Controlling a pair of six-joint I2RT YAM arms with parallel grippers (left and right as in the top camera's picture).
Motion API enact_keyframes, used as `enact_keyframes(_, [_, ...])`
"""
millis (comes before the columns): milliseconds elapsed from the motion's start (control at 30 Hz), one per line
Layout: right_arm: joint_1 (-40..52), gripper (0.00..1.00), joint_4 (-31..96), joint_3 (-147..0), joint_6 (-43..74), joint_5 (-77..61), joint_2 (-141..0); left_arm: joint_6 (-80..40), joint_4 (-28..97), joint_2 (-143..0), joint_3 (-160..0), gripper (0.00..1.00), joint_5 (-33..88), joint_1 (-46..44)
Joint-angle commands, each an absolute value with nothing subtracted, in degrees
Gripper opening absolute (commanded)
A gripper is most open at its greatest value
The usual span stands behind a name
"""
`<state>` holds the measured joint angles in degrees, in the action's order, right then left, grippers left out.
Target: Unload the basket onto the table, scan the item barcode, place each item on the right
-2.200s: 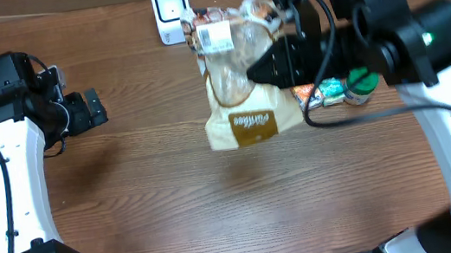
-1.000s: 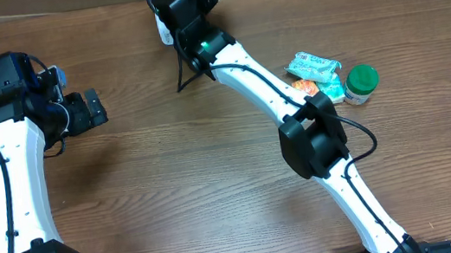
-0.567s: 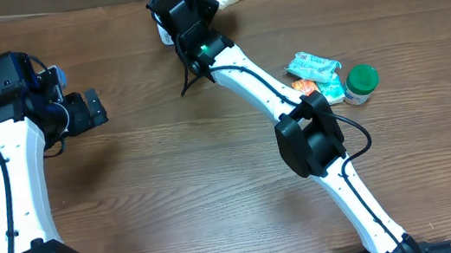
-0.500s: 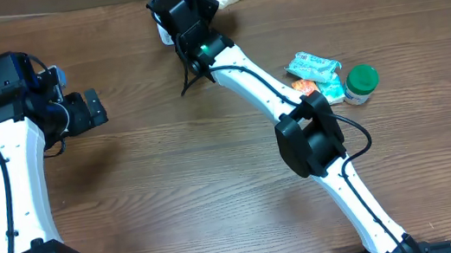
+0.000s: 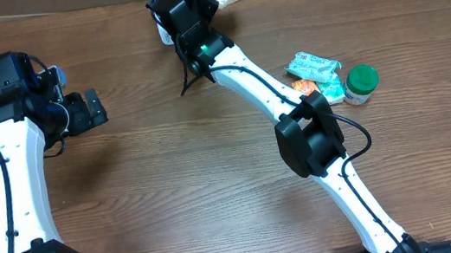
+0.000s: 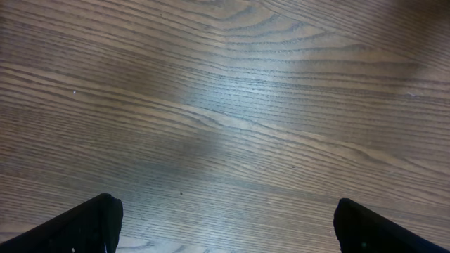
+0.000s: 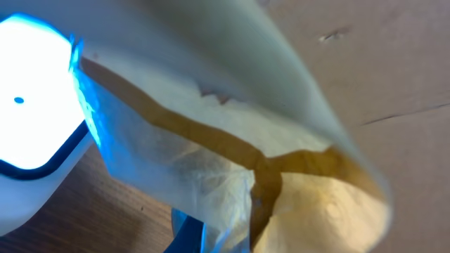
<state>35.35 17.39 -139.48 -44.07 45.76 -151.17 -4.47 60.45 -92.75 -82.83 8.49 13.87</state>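
tan-and-clear bag (image 7: 232, 169) beside glowing white scanner (image 7: 28, 119)

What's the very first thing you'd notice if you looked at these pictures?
The long white right arm reaches slantwise across the table to its far edge. There, a crinkly plastic bag sits right up close to a scanner that glows bright white. Off to the right are a green-lidded jar and some packets.
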Motion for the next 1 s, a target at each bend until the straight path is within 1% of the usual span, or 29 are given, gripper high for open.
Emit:
enact_keyframes(0, [35.64,0.04,16.67,-140.57,-43.07,45.80,-149.71,-4.25,60.40,-92.90,-82.98,1.00,8.36,13.87])
enact_keyframes(100, [35.62,0.04,19.14,-140.57,-37.39,44.86,-146.87,-4.25,60.40,-92.90,-82.98,1.00,8.36,13.87])
enact_keyframes(300, [35.03,0.04,31.73,-140.59,-24.99,37.19,-135.02,-4.25,60.40,-92.90,-82.98,1.00,8.36,13.87])
enact_keyframes(500, [33.41,0.04,51.64,-140.59,-6.44,25.17,-117.34,-4.25,60.40,-92.90,-82.98,0.99,8.36,13.87])
enact_keyframes(700, [28.77,0.04,71.92,-140.59,12.29,13.28,-107.59,-4.25,60.40,-92.90,-82.98,0.99,8.36,13.87])
enact_keyframes(800, [24.99,0.04,82.06,-140.59,13.98,8.71,-105.93,-4.25,60.40,-92.90,-82.98,1.00,8.38,13.87])
enact_keyframes(967, [19.49,0.04,93.97,-140.44,13.93,1.21,-107.00,-4.25,60.40,-92.90,-82.98,0.99,8.36,13.87])
